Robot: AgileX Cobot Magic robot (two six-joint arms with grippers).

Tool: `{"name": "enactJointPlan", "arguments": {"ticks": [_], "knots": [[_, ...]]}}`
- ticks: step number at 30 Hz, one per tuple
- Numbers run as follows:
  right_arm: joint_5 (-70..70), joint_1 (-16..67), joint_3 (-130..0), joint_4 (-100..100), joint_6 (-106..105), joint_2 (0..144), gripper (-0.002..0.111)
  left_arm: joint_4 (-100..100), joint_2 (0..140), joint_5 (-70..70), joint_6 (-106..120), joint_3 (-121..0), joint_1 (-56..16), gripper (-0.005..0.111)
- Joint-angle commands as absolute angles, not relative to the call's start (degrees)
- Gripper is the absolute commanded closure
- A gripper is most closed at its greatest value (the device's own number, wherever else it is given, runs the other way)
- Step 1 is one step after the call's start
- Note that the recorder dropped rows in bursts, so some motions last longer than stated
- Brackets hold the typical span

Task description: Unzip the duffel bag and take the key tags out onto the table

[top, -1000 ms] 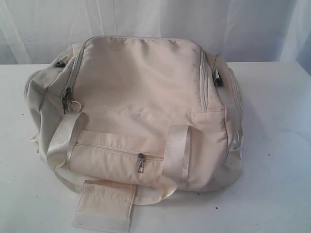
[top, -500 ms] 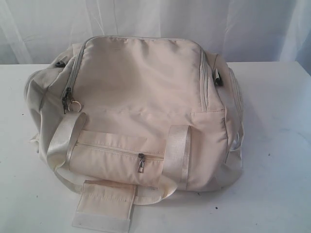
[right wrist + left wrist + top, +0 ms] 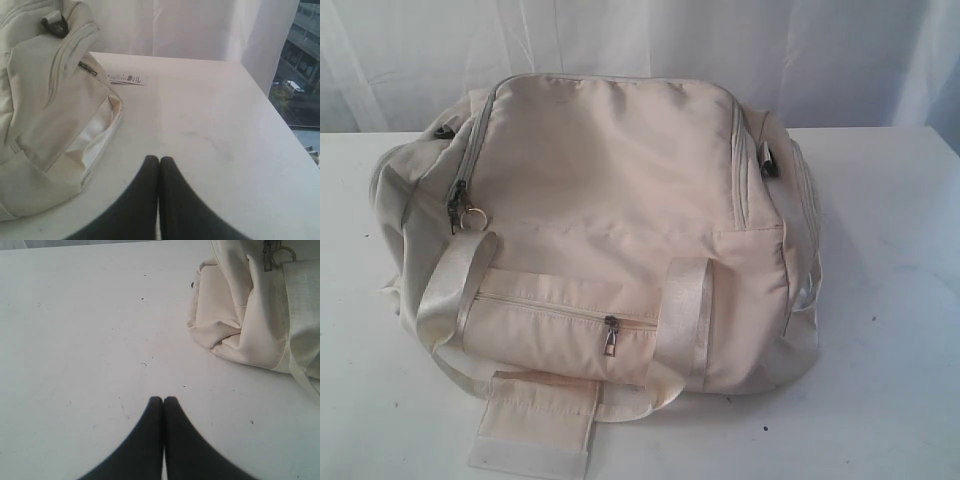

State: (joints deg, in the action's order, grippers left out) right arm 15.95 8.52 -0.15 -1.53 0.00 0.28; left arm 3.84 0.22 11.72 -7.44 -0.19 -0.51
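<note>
The cream duffel bag [image 3: 610, 210] lies zipped in the middle of the white table [image 3: 890, 300], its front pocket zipper pull [image 3: 611, 338] hanging down. The main zipper's pull with a metal ring [image 3: 467, 215] sits at the bag's left end. The key tags are hidden. My left gripper [image 3: 163, 399] is shut with nothing in it, over bare table beside the bag's end [image 3: 235, 320]. My right gripper [image 3: 159, 159] is also shut and empty, over the table off the bag's other end [image 3: 45, 110]. Neither gripper shows in the exterior view.
A cream strap pad [image 3: 535, 425] lies flat in front of the bag near the table's front edge. A small printed label [image 3: 126, 78] lies on the table behind the bag's right end. White curtains hang behind the table.
</note>
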Motion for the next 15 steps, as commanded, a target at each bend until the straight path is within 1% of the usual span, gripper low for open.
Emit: {"name": "enactJointPlan", "arguments": {"ticks": [1, 2, 3, 5, 7, 10, 13, 15], "knots": [[6.6, 8.6, 0.0, -1.7, 0.0, 0.0, 0.108, 3.3, 0.0, 11.6, -7.5, 0.0, -0.7, 0.107], [1.6, 8.6, 0.0, -1.7, 0.0, 0.0, 0.108, 3.3, 0.0, 11.6, -7.5, 0.0, -0.7, 0.107], [0.3, 8.6, 0.0, -1.7, 0.0, 0.0, 0.108, 3.5, 0.0, 11.6, -7.5, 0.0, -0.7, 0.107], [-4.6, 8.6, 0.0, -1.7, 0.0, 0.0, 0.108, 3.5, 0.0, 7.2, -7.5, 0.0, -0.7, 0.107], [-14.0, 8.6, 0.0, -1.7, 0.0, 0.0, 0.108, 3.5, 0.0, -5.9, -7.5, 0.0, -0.7, 0.107], [-27.9, 8.6, 0.0, -1.7, 0.0, 0.0, 0.108, 3.5, 0.0, -20.9, -7.5, 0.0, -0.7, 0.107], [-35.6, 8.6, 0.0, -1.7, 0.0, 0.0, 0.108, 3.5, 0.0, -35.9, -7.5, 0.0, -0.7, 0.107], [-38.8, 8.6, 0.0, -1.7, 0.3, 0.0, 0.108, 3.1, 0.0, -42.8, -7.5, 0.0, -0.7, 0.107]]}}
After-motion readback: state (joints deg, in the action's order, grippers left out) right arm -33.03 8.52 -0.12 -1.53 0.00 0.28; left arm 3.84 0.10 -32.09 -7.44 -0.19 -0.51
